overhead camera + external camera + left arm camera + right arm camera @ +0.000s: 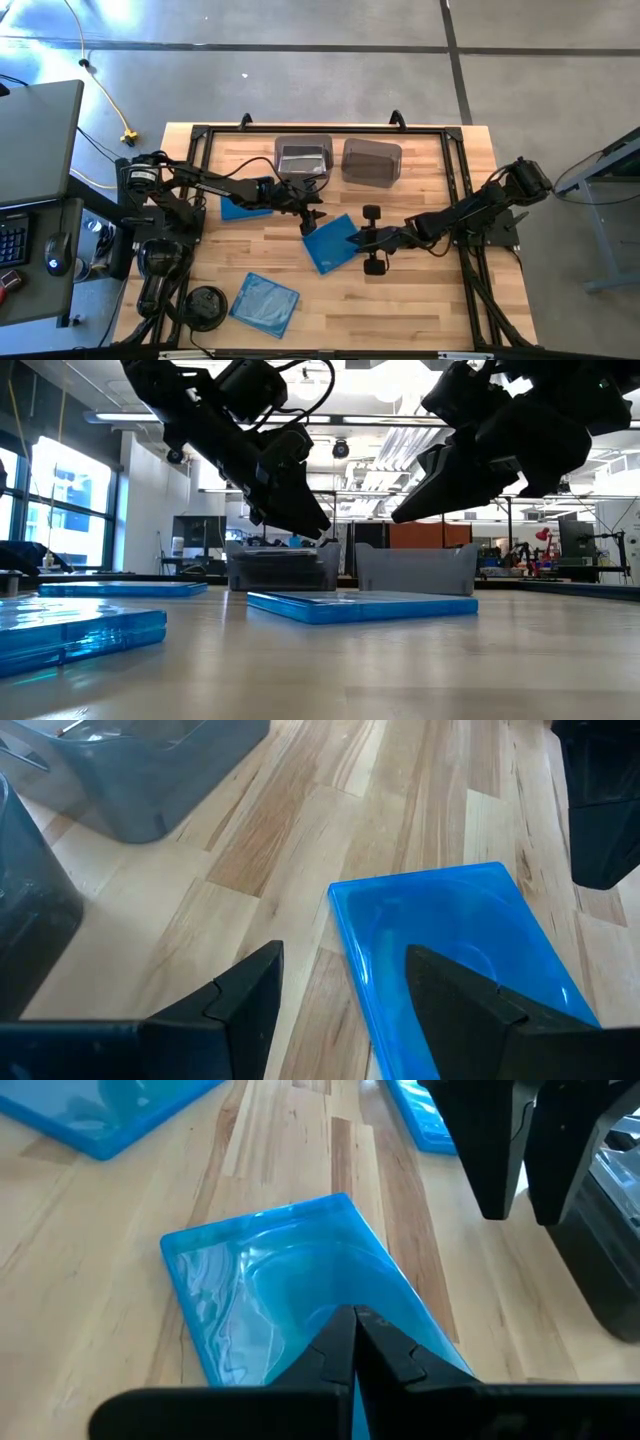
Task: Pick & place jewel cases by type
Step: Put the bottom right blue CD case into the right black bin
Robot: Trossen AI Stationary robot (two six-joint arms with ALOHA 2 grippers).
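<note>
Jewel cases, thin flat squares of glossy translucent blue plastic, number three on the pale wood-plank table (420, 300): one at centre (330, 243), one at nine o'clock (243, 209), one at seven o'clock (265, 303). Two smoky grey rectangular bins sit at twelve o'clock, the left bin (303, 157) holding dark contents, the right bin (371, 161) beside it. Left gripper (312, 221) hangs above the centre case's edge, fingers half open, holding nothing. Right gripper (357, 238) has its fingers pressed together over that same case.
</note>
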